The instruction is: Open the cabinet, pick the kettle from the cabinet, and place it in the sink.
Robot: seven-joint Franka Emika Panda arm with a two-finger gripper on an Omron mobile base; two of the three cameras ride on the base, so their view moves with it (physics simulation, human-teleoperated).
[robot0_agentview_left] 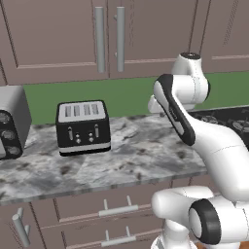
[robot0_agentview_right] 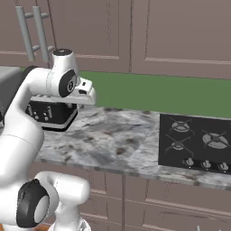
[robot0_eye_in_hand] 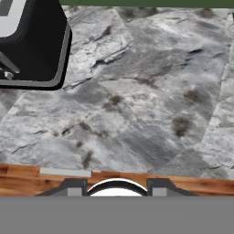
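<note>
The mauve-brown cabinet [robot0_agentview_left: 58,34] hangs above the counter with both doors closed. Its two vertical grey bar handles [robot0_agentview_left: 99,39] stand side by side, and they appear again at the top left of the right base view as handles [robot0_agentview_right: 34,31]. The kettle is hidden and the sink is out of view. My hand [robot0_agentview_right: 85,94] hovers above the marbled counter, well below the cabinet doors and right of the handles. In the hand view my gripper [robot0_eye_in_hand: 116,188] points down at the counter, its fingertips [robot0_eye_in_hand: 75,188] apart and nothing between them.
A black-and-silver toaster [robot0_agentview_left: 82,127] stands on the grey marbled counter [robot0_agentview_left: 136,155], left of my hand. A grey appliance [robot0_agentview_left: 9,121] sits at the far left. A black stovetop [robot0_agentview_right: 196,142] lies to the right. Drawers with horizontal handles [robot0_agentview_left: 116,209] run below the counter edge.
</note>
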